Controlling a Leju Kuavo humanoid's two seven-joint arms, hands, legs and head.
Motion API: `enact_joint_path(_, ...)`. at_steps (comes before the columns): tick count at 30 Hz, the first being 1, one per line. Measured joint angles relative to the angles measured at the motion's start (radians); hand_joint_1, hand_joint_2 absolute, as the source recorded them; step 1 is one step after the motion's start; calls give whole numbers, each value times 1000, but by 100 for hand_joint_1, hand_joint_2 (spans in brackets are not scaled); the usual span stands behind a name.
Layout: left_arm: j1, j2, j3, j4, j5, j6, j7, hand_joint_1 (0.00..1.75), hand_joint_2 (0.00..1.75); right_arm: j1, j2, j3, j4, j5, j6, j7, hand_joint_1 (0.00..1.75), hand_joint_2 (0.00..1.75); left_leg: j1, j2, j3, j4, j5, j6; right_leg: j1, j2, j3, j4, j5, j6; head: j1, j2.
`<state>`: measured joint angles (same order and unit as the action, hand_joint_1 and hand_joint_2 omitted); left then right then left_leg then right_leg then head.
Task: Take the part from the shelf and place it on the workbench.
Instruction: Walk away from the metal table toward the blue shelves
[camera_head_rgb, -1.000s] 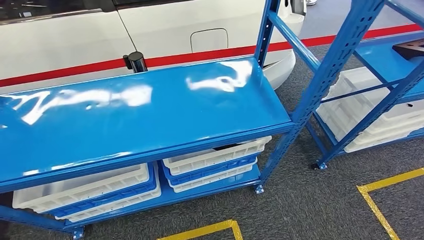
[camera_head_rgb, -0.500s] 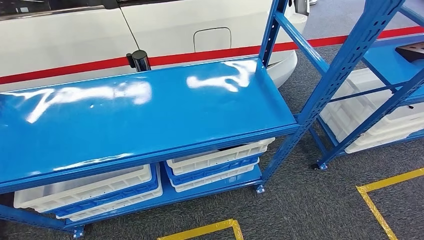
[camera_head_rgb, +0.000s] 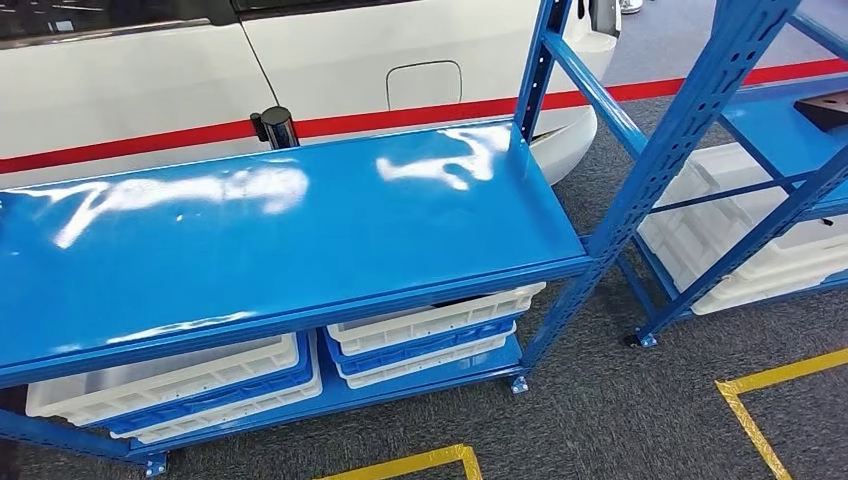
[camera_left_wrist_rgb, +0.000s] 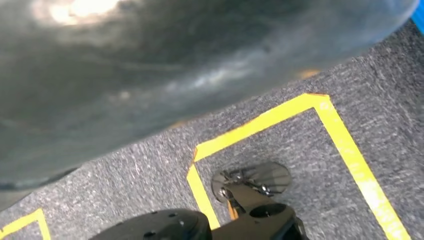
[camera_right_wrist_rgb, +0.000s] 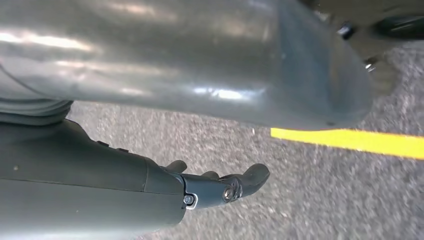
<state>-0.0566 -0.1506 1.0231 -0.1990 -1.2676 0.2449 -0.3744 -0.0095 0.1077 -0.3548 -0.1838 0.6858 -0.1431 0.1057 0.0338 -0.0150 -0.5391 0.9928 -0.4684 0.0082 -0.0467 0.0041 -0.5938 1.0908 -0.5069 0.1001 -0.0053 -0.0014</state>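
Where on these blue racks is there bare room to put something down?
The near rack's top shelf is bare from its front lip back to the small black post by the white car. Beneath it, stacked white crates crowd the bottom level. The neighbouring rack holds a dark part at the frame edge.

Right arm: smooth silver-grey shell with bright glare streaks. Right hand (camera_right_wrist_rgb: 220, 187): matte grey cover, ribbed band at the wrist, dark fingers (camera_right_wrist_rgb: 252, 177), small silver screws at the finger base. Left arm: dull dark-grey curved casing, blurred.
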Motion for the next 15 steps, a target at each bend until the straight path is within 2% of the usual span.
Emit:
enact_joint_path(1, 0, 0, 0, 0, 0, 0, 0, 0, 0, -1, 1, 0, 0, 1, 0, 0, 0, 0, 0, -2, 1, 4, -5, -10, -3, -1, 22, -51, 22, 8, 3, 0)
enact_joint_path(2, -1, 1, 0, 0, 0, 0, 0, 0, 0, -2, 2, 0, 0, 2, 0, -1, 0, 0, -1, -3, 2, 7, -10, -19, -4, 0, 36, -79, 34, 5, 5, 0)
enact_joint_path(5, -1, 1, 0, 0, 0, 0, -3, 0, 0, -3, 2, 0, 0, 2, 0, -2, 0, 0, 0, -6, 5, 5, -12, -38, 3, 3, 39, -78, 38, -30, 3, 0)
enact_joint_path(7, -1, 0, 0, 0, -1, 0, -5, 0, 0, -3, 2, 0, 0, 2, 0, -3, 0, 0, 6, -1, 2, 18, -21, -45, 5, 2, 39, -76, 38, -46, 2, 0)
enact_joint_path(8, -1, 0, 0, 0, -1, 0, -6, 0, 0, -3, 2, 0, 0, 2, 0, -3, 0, 0, 6, 3, -11, 49, -40, -46, 5, 1, 41, -76, 37, -53, 1, 0)
enact_joint_path(9, -1, 0, 0, 0, -1, 0, -6, 0, 0, -3, 2, 0, 0, 2, 0, -3, 0, 0, 6, 7, -36, 104, -69, -46, 7, 0, 43, -77, 36, -60, 0, 0)
enact_joint_path(11, -1, 0, 0, 0, -1, 0, -7, 0, 0, -3, 2, 0, 0, 2, 0, -3, 0, 0, 2, 11, -110, 248, -130, -43, 15, -4, 46, -77, 32, -70, -1, 0)
enact_joint_path(12, 0, 0, 0, 0, -1, 0, -7, 0, 0, -2, 2, 0, 0, 2, 0, -3, 0, 0, 1, 11, -140, 300, -142, -41, 19, -5, 49, -77, 29, -73, -1, 0)
enact_joint_path(13, 1, 0, 0, 0, -1, 0, -7, 0, 0, -2, 2, 0, 0, 2, 0, -3, 0, 0, -1, 11, -152, 315, -132, -36, 23, -5, 53, -77, 27, -77, 0, 0)
enact_joint_path(14, 1, 0, 0, 0, -2, 0, -7, 0, 0, -3, 2, 0, 0, 2, 1, -3, 0, 0, -3, 11, -146, 291, -104, -30, 27, -5, 59, -77, 24, -80, 0, 0)
enact_joint_path(15, 1, 0, 0, 0, -2, 1, -7, 0, 0, -3, 2, 0, 0, 3, 1, -3, 0, 0, -6, 12, -123, 233, -62, -21, 29, -5, 65, -77, 20, -83, 0, 0)
